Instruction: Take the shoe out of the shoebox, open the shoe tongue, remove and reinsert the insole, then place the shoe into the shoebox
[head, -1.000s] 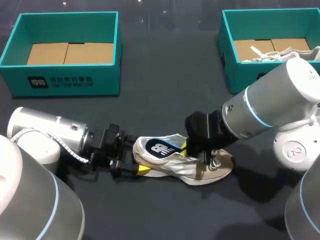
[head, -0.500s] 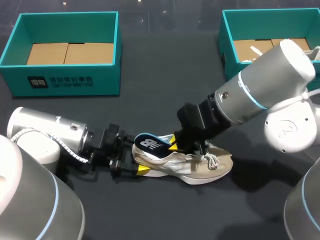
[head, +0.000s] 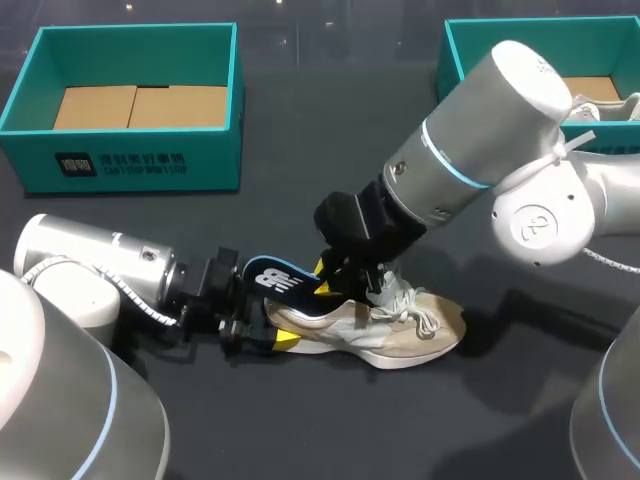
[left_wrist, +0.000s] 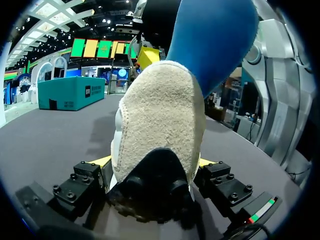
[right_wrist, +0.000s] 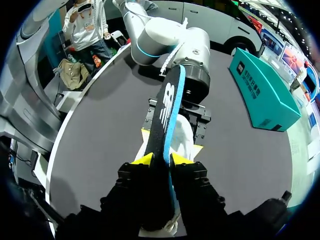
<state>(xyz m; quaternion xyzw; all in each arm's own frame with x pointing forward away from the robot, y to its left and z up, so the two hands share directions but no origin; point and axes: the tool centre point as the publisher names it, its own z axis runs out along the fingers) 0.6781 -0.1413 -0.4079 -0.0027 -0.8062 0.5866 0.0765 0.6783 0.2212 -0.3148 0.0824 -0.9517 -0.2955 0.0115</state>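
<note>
Now, right gripper (head: 326, 280): clamped on the insole (head: 274, 280), its yellow tips pressing the insole's two faces just above the shoe's opening; in its wrist view the gripper (right_wrist: 162, 160) pinches the insole (right_wrist: 168, 102) edge-on.
Insole: dark blue with a white logo and a brighter blue underside, tilted up over the heel of the shoe (head: 395, 338); its heel end points toward the left arm, and its front end is hidden behind the right gripper.
Left gripper (head: 256, 326): low on the table, closed on the shoe's heel from both sides; in its wrist view the gripper (left_wrist: 154, 164) flanks the fuzzy beige heel of the shoe (left_wrist: 160, 117), with the insole (left_wrist: 212, 45) rising above.
Shoe: white and beige, lying on the dark table (head: 320, 160) between the two arms, toe toward the right arm, white laces loose over its middle.
Left shoebox (head: 130, 160): teal, open, at the table's far left, well apart from the shoe.
Right shoebox (head: 480, 145): teal, open, at the far right, partly hidden by the right arm.
</note>
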